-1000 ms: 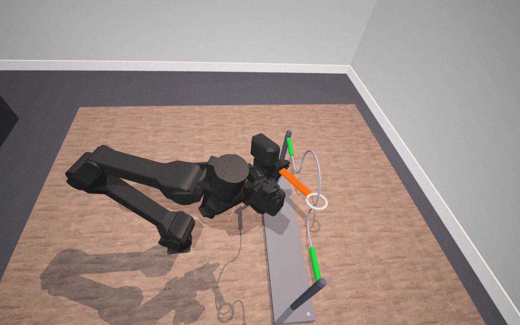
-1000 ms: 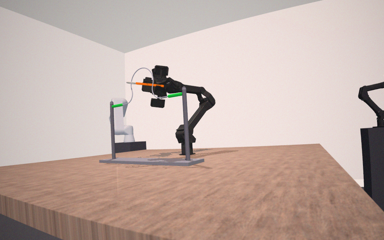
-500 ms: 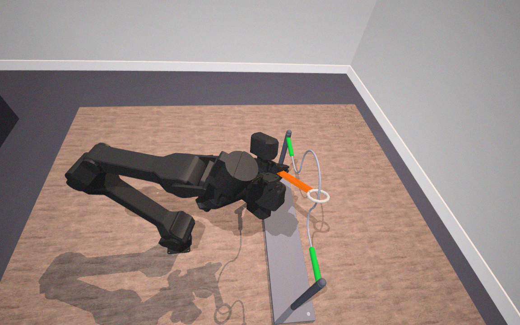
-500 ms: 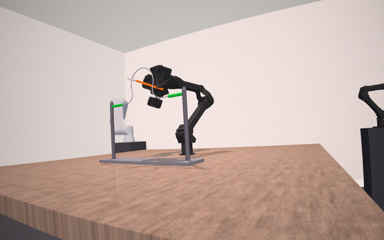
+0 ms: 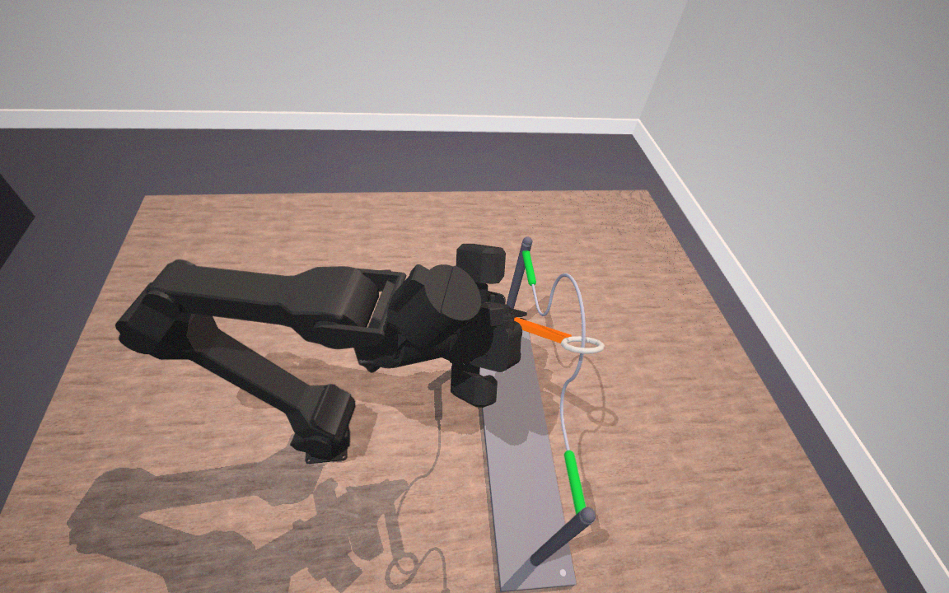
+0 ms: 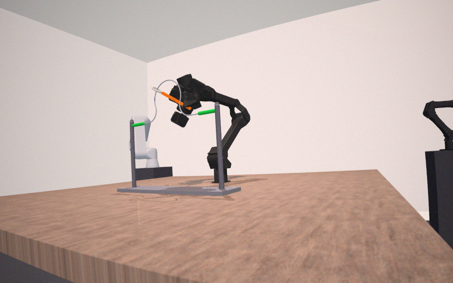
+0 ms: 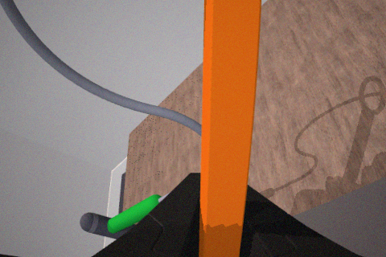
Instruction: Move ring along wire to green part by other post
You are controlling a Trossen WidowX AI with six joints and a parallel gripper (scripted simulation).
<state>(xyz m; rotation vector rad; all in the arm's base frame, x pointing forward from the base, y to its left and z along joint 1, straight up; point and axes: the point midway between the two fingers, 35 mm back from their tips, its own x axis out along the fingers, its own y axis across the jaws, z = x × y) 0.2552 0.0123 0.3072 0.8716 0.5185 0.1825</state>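
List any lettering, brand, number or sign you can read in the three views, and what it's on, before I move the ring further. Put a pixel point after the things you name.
There are none that can be read: the orange handle (image 5: 545, 331) (image 6: 172, 98) (image 7: 231, 88), ring (image 5: 600, 346) (image 6: 153, 88), posts and base plate (image 5: 525, 487) (image 6: 172, 191) show no lettering.
The pale dot (image 5: 563, 572) on the base plate shows no legible mark.

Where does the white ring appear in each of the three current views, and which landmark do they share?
Top: right of centre, around the wire, the white ring.
Exterior: upper left of centre, at the handle's far end.
Wrist: not in it.
Shared landmark: the orange handle.
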